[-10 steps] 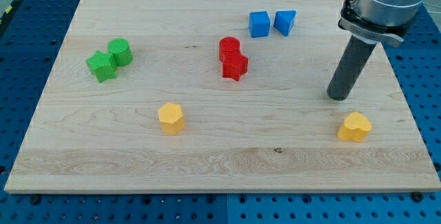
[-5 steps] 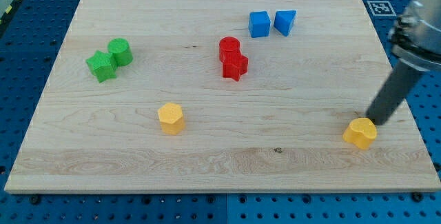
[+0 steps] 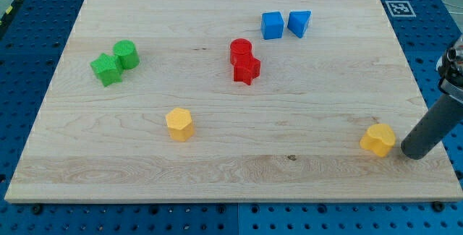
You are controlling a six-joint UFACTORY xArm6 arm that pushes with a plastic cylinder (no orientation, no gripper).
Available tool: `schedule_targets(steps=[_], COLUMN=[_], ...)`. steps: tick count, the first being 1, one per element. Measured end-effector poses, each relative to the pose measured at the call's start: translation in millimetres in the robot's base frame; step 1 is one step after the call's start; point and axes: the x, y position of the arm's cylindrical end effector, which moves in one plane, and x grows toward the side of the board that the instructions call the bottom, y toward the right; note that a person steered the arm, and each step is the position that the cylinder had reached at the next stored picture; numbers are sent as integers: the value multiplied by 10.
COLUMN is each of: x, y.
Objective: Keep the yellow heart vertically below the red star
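Observation:
The yellow heart lies near the board's lower right corner. The red star sits in the upper middle, touching a red cylinder just above it. My tip rests on the board just to the right of the yellow heart, a small gap from it. The heart is far to the right of the red star and lower in the view.
A yellow hexagon lies lower left of centre. A green star and green cylinder sit together at the left. A blue cube and a blue triangle sit at the top. The board's right edge is close to my tip.
My tip swept from above the yellow heart around to its right side, moving right and down. The heart shifted slightly.

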Motion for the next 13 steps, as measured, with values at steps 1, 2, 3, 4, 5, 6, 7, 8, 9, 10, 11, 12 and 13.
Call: schedule_targets(steps=[1, 2, 3, 4, 5, 6, 7, 8, 9, 10, 11, 12, 13], x=[0, 0, 1, -7, -45, -153, -189, -195, -195, -195, -195, -194, -194], y=[0, -47, -270, -403, -409, -409, -409, -461, -574, -911, -917, -1051, -1062])
